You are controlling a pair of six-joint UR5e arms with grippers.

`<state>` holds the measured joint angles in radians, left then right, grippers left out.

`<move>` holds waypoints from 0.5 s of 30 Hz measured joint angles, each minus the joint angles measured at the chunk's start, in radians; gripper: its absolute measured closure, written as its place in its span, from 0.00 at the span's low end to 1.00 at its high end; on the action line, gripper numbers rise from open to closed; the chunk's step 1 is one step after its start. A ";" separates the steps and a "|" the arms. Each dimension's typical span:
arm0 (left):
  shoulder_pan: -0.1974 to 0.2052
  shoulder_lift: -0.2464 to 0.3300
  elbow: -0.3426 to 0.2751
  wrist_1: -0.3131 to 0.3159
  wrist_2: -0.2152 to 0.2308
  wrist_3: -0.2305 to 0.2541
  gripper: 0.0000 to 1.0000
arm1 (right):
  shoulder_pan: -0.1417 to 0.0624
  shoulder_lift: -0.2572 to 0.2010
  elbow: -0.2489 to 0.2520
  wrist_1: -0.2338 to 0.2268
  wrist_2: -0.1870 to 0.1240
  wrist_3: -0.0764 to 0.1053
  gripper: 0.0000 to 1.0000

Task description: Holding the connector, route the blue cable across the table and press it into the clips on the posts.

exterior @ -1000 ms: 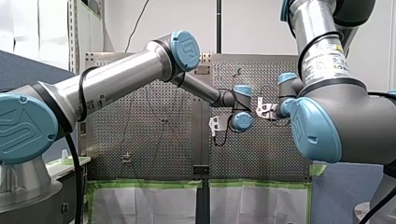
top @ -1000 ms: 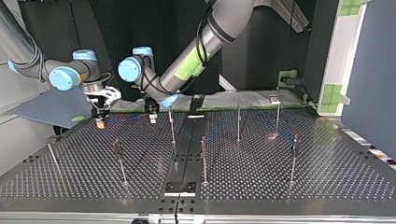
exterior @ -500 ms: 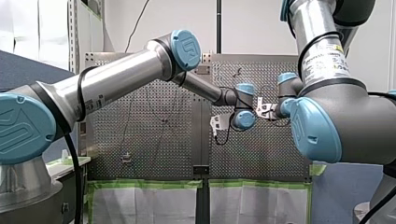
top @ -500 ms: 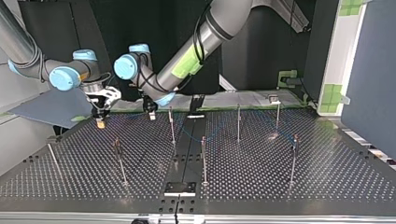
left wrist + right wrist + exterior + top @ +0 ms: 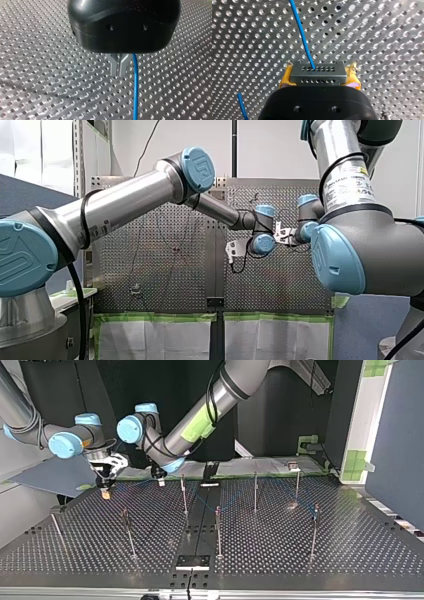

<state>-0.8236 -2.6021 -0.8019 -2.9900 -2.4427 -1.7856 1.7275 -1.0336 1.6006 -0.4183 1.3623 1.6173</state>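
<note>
Perforated metal table fills the top view, so let's go from its near edge back. Right at that edge, one small black plate sits on the centre seam.

Next come the posts. I count seven standing, four in the nearer row and three further back. One blue cable shows as a thin line among the further posts, running from the grippers off toward the view's right.

Both arms work back there. My right gripper points down at the table near its far left corner, clamped on the connector. The right wrist view has it clearly: one grey block with two rows of small holes, squeezed between two yellow pads. The cable leaves the upper row and runs ahead over the table.

My left gripper hangs just beside it, toward the middle and close to the nearest far-row post. In the left wrist view its two metal fingers are drawn together with only a thin seam between them. The cable runs just beside them, and I can't tell whether it is pinched.

Furthest back, green tape edges the table.
</note>
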 joint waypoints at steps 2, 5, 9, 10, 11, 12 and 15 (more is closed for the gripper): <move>-0.005 0.009 0.000 -0.015 -0.002 -0.011 1.00 | 0.000 -0.008 -0.001 0.003 0.000 0.000 1.00; -0.013 0.021 -0.001 -0.038 -0.013 -0.018 1.00 | 0.001 -0.026 -0.002 0.006 -0.001 0.001 1.00; -0.025 0.038 -0.001 -0.055 -0.031 -0.021 1.00 | 0.001 -0.057 -0.003 0.012 -0.006 0.004 1.00; -0.029 0.045 -0.002 -0.058 -0.035 -0.021 1.00 | 0.001 -0.068 -0.003 0.015 -0.009 0.004 1.00; -0.032 0.049 -0.002 -0.059 -0.037 -0.021 1.00 | 0.001 -0.077 -0.003 0.018 -0.011 0.005 1.00; -0.034 0.054 -0.002 -0.061 -0.038 -0.021 1.00 | 0.001 -0.085 -0.004 0.021 -0.014 0.005 1.00; -0.041 0.071 -0.002 -0.062 -0.041 -0.021 1.00 | 0.002 -0.110 -0.004 0.031 -0.023 0.007 1.00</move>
<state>-0.8649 -2.5313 -0.8037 -3.0522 -2.4832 -1.8067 1.7290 -1.1431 1.5965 -0.3873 1.3397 1.6239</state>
